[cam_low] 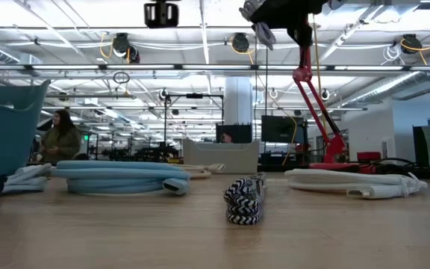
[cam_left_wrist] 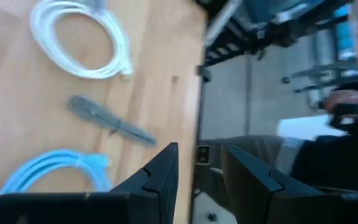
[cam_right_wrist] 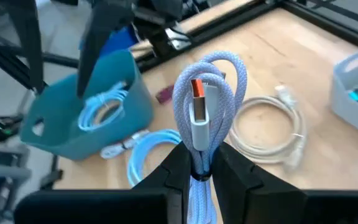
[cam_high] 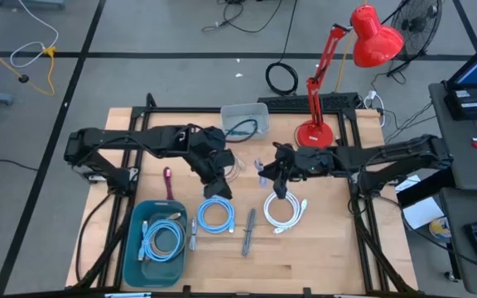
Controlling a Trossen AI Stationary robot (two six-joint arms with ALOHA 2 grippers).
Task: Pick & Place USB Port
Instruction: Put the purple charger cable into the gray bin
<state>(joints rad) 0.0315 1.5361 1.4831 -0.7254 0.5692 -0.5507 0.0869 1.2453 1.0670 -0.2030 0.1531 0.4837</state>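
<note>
My right gripper (cam_right_wrist: pixel 199 160) is shut on a folded bundle of pale lavender braided USB cable (cam_right_wrist: pixel 211 81). The cable's grey plug with an orange insert (cam_right_wrist: pixel 199 118) faces the wrist camera. In the high view this gripper (cam_high: pixel 265 171) hangs over the middle of the table, above a white coiled cable (cam_high: pixel 284 211). My left gripper (cam_left_wrist: pixel 197 163) is open with nothing between its fingers. It hovers (cam_high: pixel 218 184) just left of the right one, above a light blue coil (cam_high: pixel 215 215). A teal bin (cam_high: pixel 157 242) at the near left has a light blue cable lying in it. My right gripper pinches the bundle's folded strands (cam_right_wrist: pixel 199 167) between its two fingers, just below the plug; several strands lie in the pinch. The loops and the plug stick out beyond the fingertips. In the low view the bundle (cam_low: pixel 263 33) is lifted well clear of the table.
A grey braided cable (cam_high: pixel 248 233) lies between the two coils, and a maroon piece (cam_high: pixel 169 182) lies left of the blue coil. At the far edge stand a clear bin (cam_high: pixel 245 120) holding a cable and a red desk lamp (cam_high: pixel 317 124).
</note>
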